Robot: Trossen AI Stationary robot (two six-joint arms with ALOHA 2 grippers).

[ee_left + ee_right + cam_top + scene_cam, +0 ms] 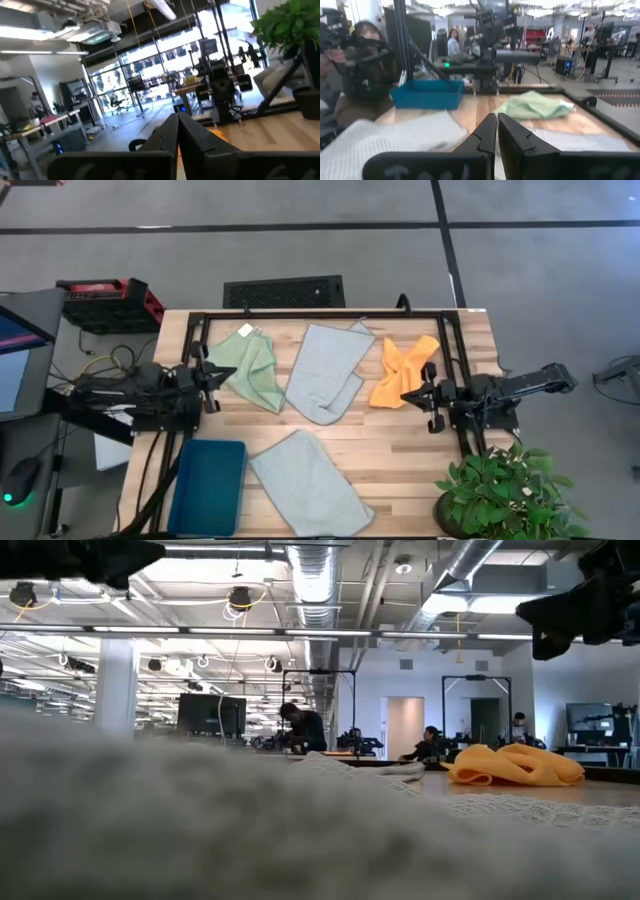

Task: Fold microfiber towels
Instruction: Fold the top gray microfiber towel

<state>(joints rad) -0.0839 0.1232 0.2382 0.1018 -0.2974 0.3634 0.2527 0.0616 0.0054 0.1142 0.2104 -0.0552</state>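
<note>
Four microfiber towels lie spread or crumpled on the wooden table. The light green towel (252,368) with a white tag is at the far left, a pale grey-blue towel (325,372) is in the middle, and the orange towel (403,368) lies bunched at the far right. A second grey-blue towel (310,483) lies flat near the front edge. My left gripper (215,375) hovers shut over the left part of the green towel, fingers together (177,127). My right gripper (405,395) hovers shut over the orange towel's near edge, holding nothing (497,125).
A teal bin (207,485) stands at the near left corner, and a potted plant (510,495) at the near right corner. A black frame (330,313) runs along the table's far edge. A person (360,65) sits beyond the table's left side.
</note>
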